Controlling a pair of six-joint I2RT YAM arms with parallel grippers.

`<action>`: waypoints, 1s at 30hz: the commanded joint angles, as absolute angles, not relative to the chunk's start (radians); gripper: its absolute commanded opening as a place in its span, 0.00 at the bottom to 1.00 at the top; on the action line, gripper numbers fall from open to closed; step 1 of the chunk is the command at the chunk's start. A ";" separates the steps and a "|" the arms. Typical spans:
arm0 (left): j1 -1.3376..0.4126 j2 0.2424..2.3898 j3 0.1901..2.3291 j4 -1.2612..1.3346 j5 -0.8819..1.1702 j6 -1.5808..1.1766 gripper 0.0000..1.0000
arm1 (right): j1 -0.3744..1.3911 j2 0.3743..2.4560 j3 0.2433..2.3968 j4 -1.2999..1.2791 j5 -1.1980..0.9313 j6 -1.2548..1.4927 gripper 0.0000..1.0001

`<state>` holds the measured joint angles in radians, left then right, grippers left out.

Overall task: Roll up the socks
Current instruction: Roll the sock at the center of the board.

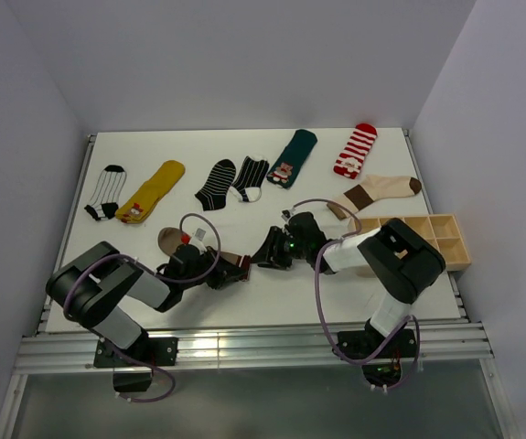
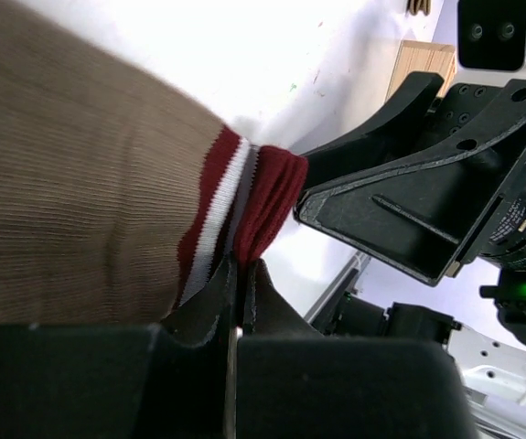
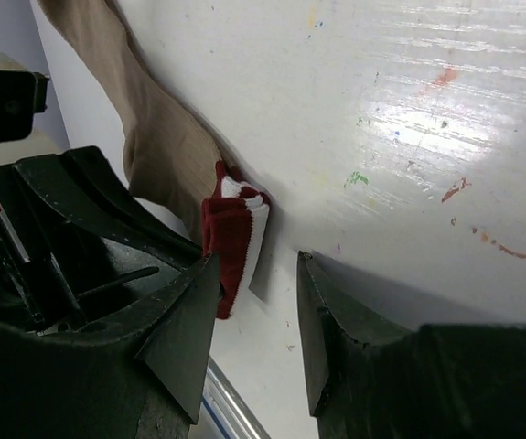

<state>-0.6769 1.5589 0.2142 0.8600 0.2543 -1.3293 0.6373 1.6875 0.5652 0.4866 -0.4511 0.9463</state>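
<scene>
On the desk (image 3: 409, 119), left fingers (image 2: 279, 318) were clamped on the cuff (image 2: 255, 197) of the brown sock (image 2: 80, 183), right fingers (image 3: 187, 334) apart beside it; the roll should start tight and square.

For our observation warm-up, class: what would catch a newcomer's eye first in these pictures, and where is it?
At the near middle of the white table, the left gripper pinches the maroon, white-striped cuff of a brown ribbed sock, with the right gripper open beside it. Along the far side lies a row of colourful socks.
</scene>
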 commanded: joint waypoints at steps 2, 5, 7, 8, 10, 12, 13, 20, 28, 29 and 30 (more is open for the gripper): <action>-0.664 1.614 0.196 1.022 0.311 -1.384 0.00 | 0.646 1.723 0.603 0.551 -0.479 0.953 0.47; -0.658 1.649 0.189 1.069 0.322 -1.402 0.00 | 0.647 1.746 0.612 0.538 -0.480 0.950 0.46; -0.655 1.667 0.184 1.098 0.330 -1.413 0.00 | 0.649 1.759 0.620 0.531 -0.479 0.948 0.46; -0.653 1.674 0.184 1.101 0.331 -1.414 0.00 | 0.652 1.766 0.624 0.529 -0.480 0.945 0.45; -0.650 1.686 0.181 1.111 0.336 -1.420 0.00 | 0.653 1.782 0.633 0.512 -0.483 0.943 0.45; -0.650 1.692 0.176 1.134 0.336 -1.425 0.00 | 0.658 1.792 0.643 0.502 -0.482 0.942 0.44; -0.650 1.692 0.176 1.134 0.333 -1.425 0.00 | 0.660 1.799 0.646 0.499 -0.483 0.942 0.43; -0.649 1.697 0.192 1.101 0.336 -1.411 0.00 | 0.666 1.824 0.678 0.454 -0.489 0.927 0.35; -0.649 1.726 0.199 1.109 0.356 -1.410 0.01 | 0.667 1.792 0.721 0.344 -0.454 0.858 0.02; -0.649 1.726 0.201 1.105 0.359 -1.408 0.02 | 0.667 1.786 0.736 0.321 -0.443 0.847 0.00; -0.649 1.723 0.206 1.100 0.359 -1.405 0.04 | 0.667 1.778 0.744 0.277 -0.434 0.838 0.00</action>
<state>-0.6514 1.7149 0.1883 1.0607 0.3389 -1.4117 0.6586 1.8069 0.6998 0.3939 -0.4896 0.9031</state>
